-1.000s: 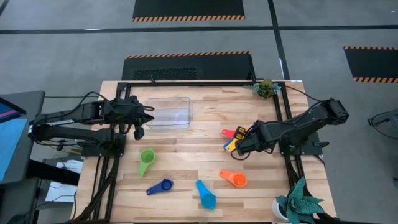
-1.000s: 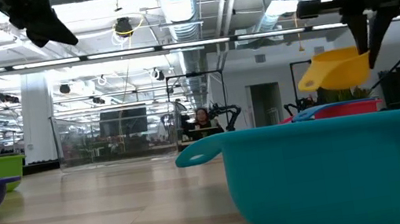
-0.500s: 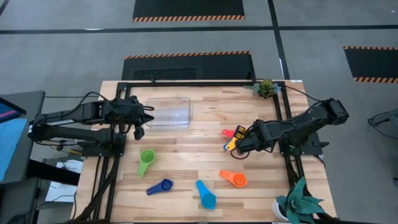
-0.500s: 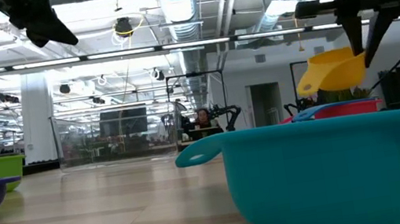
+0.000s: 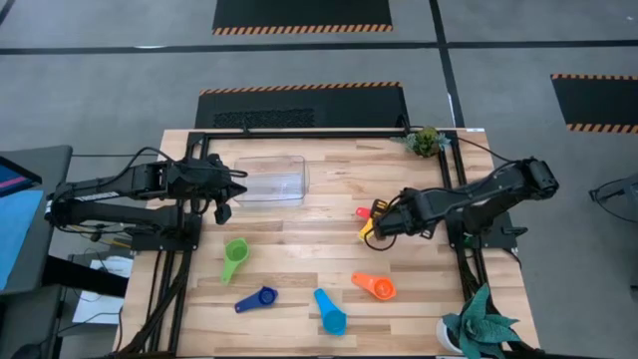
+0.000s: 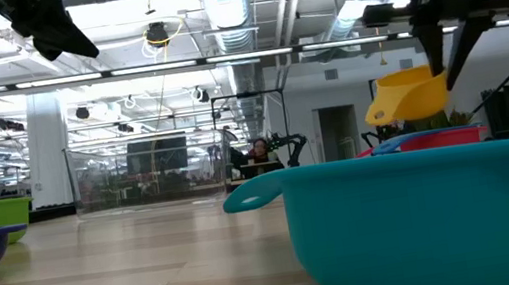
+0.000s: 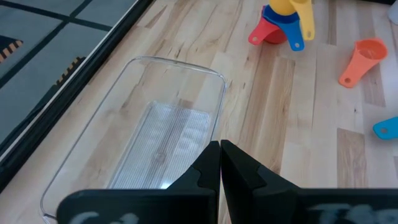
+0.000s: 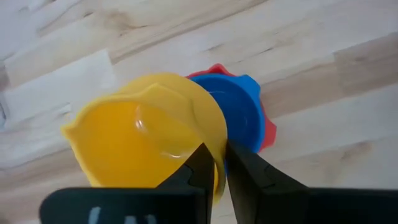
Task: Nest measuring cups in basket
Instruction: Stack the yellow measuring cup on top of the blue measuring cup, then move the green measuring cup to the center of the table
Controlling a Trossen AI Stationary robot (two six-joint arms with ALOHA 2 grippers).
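The right hand [image 8: 217,163] pinches the yellow plastic measuring cup's [image 8: 146,140] rim, above the nested blue [image 8: 239,118] and red [image 8: 266,134] cups; the left hand [image 7: 220,163] hovers shut over the clear plastic basket [image 7: 134,134].

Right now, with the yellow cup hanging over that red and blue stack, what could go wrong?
The right gripper pinches only the thin rim of the yellow cup, which hangs tilted above the blue cup nested in the red cup. A loosening grip could drop it crooked, so it lands beside the stack or rides up instead of seating. The basket sits well across the table, so the stack must be moved there afterwards.
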